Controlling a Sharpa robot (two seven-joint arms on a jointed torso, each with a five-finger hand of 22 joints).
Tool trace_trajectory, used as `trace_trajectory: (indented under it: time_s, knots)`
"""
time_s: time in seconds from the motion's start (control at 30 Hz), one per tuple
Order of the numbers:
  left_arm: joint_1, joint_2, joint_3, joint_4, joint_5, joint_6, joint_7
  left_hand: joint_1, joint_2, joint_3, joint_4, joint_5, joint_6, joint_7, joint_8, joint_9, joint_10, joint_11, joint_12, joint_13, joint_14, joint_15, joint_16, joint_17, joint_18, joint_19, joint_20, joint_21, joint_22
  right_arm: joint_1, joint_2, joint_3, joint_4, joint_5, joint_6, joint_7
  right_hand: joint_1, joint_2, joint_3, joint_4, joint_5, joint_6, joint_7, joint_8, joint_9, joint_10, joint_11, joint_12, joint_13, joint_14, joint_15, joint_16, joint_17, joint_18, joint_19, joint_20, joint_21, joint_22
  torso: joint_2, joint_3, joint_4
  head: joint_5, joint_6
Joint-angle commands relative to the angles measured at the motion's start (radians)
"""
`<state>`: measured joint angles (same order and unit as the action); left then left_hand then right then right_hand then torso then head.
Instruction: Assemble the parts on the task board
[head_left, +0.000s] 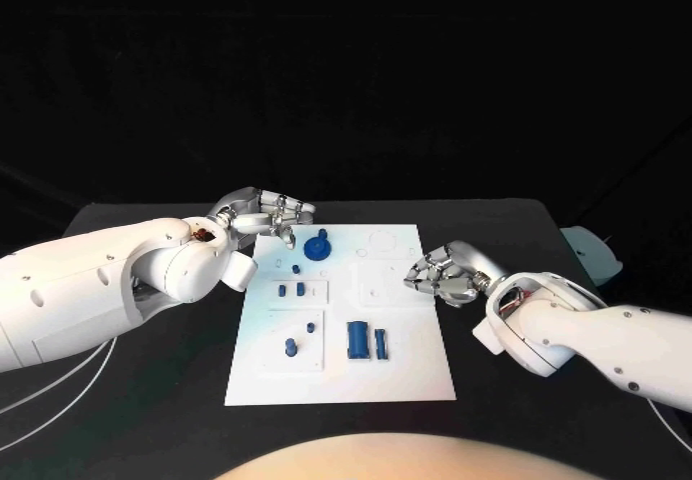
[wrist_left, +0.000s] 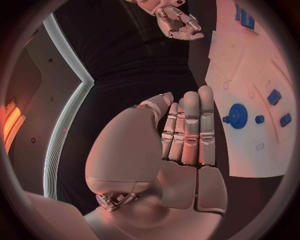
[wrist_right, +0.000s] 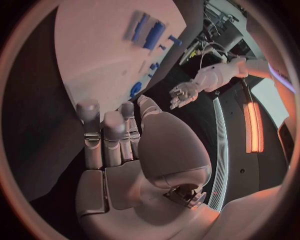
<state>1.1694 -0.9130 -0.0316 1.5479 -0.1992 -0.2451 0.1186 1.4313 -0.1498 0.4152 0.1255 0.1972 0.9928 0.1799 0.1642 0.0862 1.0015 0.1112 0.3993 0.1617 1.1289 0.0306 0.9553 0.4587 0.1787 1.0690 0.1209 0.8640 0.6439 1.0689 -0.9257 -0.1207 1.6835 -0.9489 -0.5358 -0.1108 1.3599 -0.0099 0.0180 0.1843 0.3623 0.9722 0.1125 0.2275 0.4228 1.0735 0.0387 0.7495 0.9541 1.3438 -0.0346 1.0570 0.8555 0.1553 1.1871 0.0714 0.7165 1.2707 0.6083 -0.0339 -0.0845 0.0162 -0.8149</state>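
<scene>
So the task board (head_left: 342, 385) sits mid-table with the blue parts (head_left: 364, 340) spread over it, including a round gear-like part (head_left: 319, 245) near the far left corner. The left hand (head_left: 268, 214) hovers just off that corner, close to the gear, fingers straight and together, holding nothing. The right hand (head_left: 446, 272) hangs at the board's right edge, fingers loosely curled, also empty.

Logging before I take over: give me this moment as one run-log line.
left hand: open, at task board far-left corner | right hand: fingers curled, empty, at right edge | blue gear: on board, untouched
</scene>
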Motion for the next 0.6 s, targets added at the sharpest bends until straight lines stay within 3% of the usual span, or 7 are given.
trace_trajectory:
  time_s: [0.03, 0.07, 0.13, 0.3, 0.37, 0.53, 0.6]
  knots:
    - [0.0, 0.024, 0.0, -0.042, 0.095, -0.001, 0.07, -0.005, 0.004, -0.006, 0.002, 0.001, -0.01, 0.006, 0.007, -0.003, -0.015, 0.002, 0.004, -0.003, -0.024, 0.003, -0.046, -0.026, 0.007, -0.018, 0.0, -0.037, -0.023, 0.025, 0.032, 0.001, -0.102, 0.452, 0.076, 0.278, 0.035, 0.002, 0.012, -0.02, -0.05, -0.065, 0.029, -0.03, -0.016, -0.081, 0.021, -0.111, -0.088, -0.115, 0.024, -0.218, -0.217, 0.02, -0.106, 0.018, -0.205, -0.078, -0.02, -0.0113, -0.0004, -0.005, 0.041]
    - [0.0, 0.035, 0.0, -0.063, 0.103, 0.001, 0.079, -0.005, 0.005, -0.005, 0.003, 0.001, -0.012, 0.008, 0.008, -0.003, -0.02, 0.005, 0.0, -0.008, -0.034, 0.006, -0.073, -0.04, 0.008, -0.025, 0.001, -0.057, -0.036, 0.033, 0.046, 0.001, -0.142, 0.49, 0.094, 0.299, 0.055, 0.007, 0.028, -0.026, -0.092, -0.079, 0.059, -0.042, -0.03, -0.102, 0.036, -0.177, -0.153, -0.165, 0.051, -0.299, -0.257, 0.016, -0.155, 0.034, -0.265, -0.12, -0.024, -0.0115, -0.0003, -0.006, 0.054]
    - [-0.001, 0.061, -0.001, -0.111, 0.125, 0.004, 0.099, -0.004, 0.006, -0.003, 0.006, 0.001, -0.015, 0.012, 0.012, -0.004, -0.028, 0.012, -0.01, -0.019, -0.056, 0.011, -0.142, -0.076, 0.007, -0.045, 0.007, -0.109, -0.07, 0.044, 0.076, 0.001, -0.22, 0.56, 0.129, 0.338, 0.082, 0.001, 0.045, -0.039, -0.116, -0.085, 0.061, -0.05, -0.044, -0.134, 0.055, -0.255, -0.228, -0.209, 0.061, -0.376, -0.293, 0.014, -0.188, 0.05, -0.318, -0.162, -0.033, -0.0128, 0.0017, -0.006, 0.066]
    - [-0.002, 0.116, -0.001, -0.209, 0.195, -0.008, 0.137, -0.002, 0.007, 0.016, 0.018, 0.002, -0.024, 0.015, 0.015, -0.008, -0.026, 0.027, -0.063, -0.064, -0.134, 0.047, -0.404, -0.197, 0.001, -0.138, 0.04, -0.298, -0.191, 0.059, 0.142, 0.005, -0.373, 0.709, 0.201, 0.413, 0.104, -0.024, 0.107, -0.046, -0.149, -0.067, 0.091, -0.096, -0.124, -0.115, 0.095, -0.481, -0.524, -0.323, 0.136, -0.688, -0.476, 0.021, -0.3, 0.111, -0.522, -0.355, -0.046, -0.0119, 0.0047, -0.004, 0.104]
    - [-0.005, 0.134, -0.001, -0.241, 0.234, -0.021, 0.154, -0.006, 0.003, 0.027, 0.025, 0.002, -0.031, 0.015, -0.001, -0.015, -0.002, 0.04, -0.129, -0.1, -0.147, 0.073, -0.576, -0.264, 0.002, -0.185, 0.08, -0.454, -0.297, 0.062, 0.174, 0.008, -0.434, 0.765, 0.227, 0.441, 0.098, -0.026, 0.143, -0.062, -0.15, -0.034, 0.085, -0.127, -0.174, -0.079, 0.109, -0.546, -0.654, -0.321, 0.155, -0.808, -0.565, 0.035, -0.315, 0.145, -0.615, -0.474, -0.051, -0.0112, 0.0033, -0.003, 0.116]
    - [-0.016, 0.16, -0.001, -0.282, 0.274, -0.048, 0.185, -0.019, 0.007, -0.001, 0.031, 0.001, -0.037, 0.003, -0.039, -0.02, 0.016, 0.058, -0.232, -0.099, -0.19, 0.11, -0.755, -0.344, 0.005, -0.257, 0.158, -0.663, -0.44, 0.065, 0.217, 0.011, -0.5, 0.814, 0.255, 0.474, 0.059, -0.031, 0.173, -0.097, -0.154, 0.004, 0.087, -0.161, -0.235, -0.041, 0.111, -0.594, -0.791, -0.289, 0.156, -0.914, -0.655, 0.029, -0.273, 0.16, -0.654, -0.605, -0.056, -0.0082, 0.0054, 0.004, 0.126]
    - [-0.02, 0.169, -0.001, -0.295, 0.281, -0.055, 0.196, -0.023, 0.01, -0.021, 0.031, 0.002, -0.037, 0.002, -0.053, -0.021, 0.019, 0.059, -0.261, -0.1, -0.194, 0.119, -0.796, -0.365, 0.004, -0.248, 0.166, -0.702, -0.471, 0.065, 0.228, 0.012, -0.51, 0.82, 0.262, 0.482, 0.047, -0.03, 0.179, -0.11, -0.16, 0.01, 0.087, -0.164, -0.252, -0.027, 0.111, -0.603, -0.824, -0.275, 0.156, -0.936, -0.678, 0.029, -0.265, 0.16, -0.653, -0.642, -0.058, -0.0066, 0.0068, 0.006, 0.129]
